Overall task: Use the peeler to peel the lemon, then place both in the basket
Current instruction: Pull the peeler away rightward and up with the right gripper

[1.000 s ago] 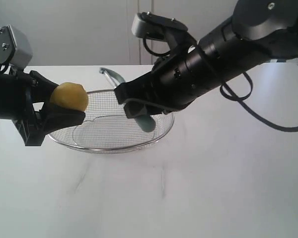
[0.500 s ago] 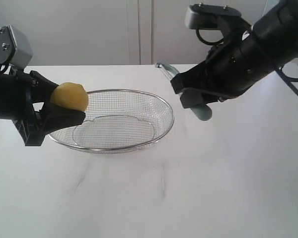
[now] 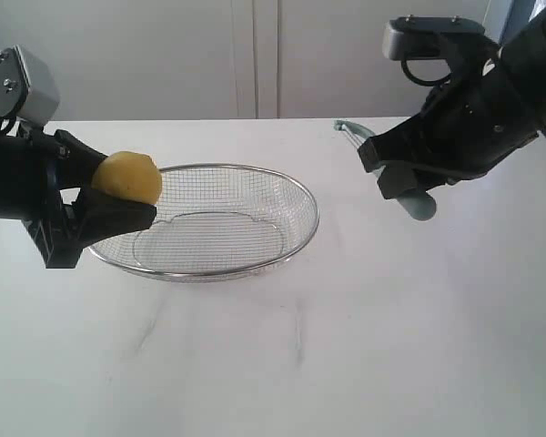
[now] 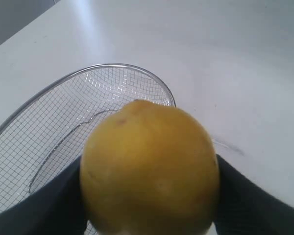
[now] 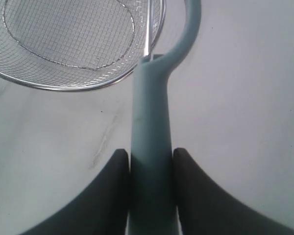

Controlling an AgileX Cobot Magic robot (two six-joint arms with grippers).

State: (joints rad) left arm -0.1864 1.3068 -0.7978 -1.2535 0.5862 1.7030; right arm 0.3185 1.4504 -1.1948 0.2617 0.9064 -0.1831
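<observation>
the left pincer (image 3: pixel 130 188) is clenched on the lemon (image 3: pixel 126 175), its dark fingers (image 3: pixel 118 217) cupping the fruit from both sides. it holds the fruit in the air at the left end of the basket (image 3: pixel 315 211). from the exterior view the lemon seems to hang just over the basket's left rim, though i cannot tell whether it is right above the mesh or a little outside it. in the left wrist view the yellow fruit fills the foreground, with the wire mesh beyond it. the basket sits on the white surface (image 3: pixel 391 346) and holds nothing. the right pincer (image 3: pixel 393 173) is off to the right of the basket, apart from it and raised above the surface. it grasps the peeler (image 3: pixel 420 206) by its pale teal handle. in the right wrist view the handle is squeezed between the two dark fingers, and the blade end reaches out past them toward the basket's rim. in the exterior view the peeler is tilted, metal head up and away, rounded handle end lower and nearer the camera.
</observation>
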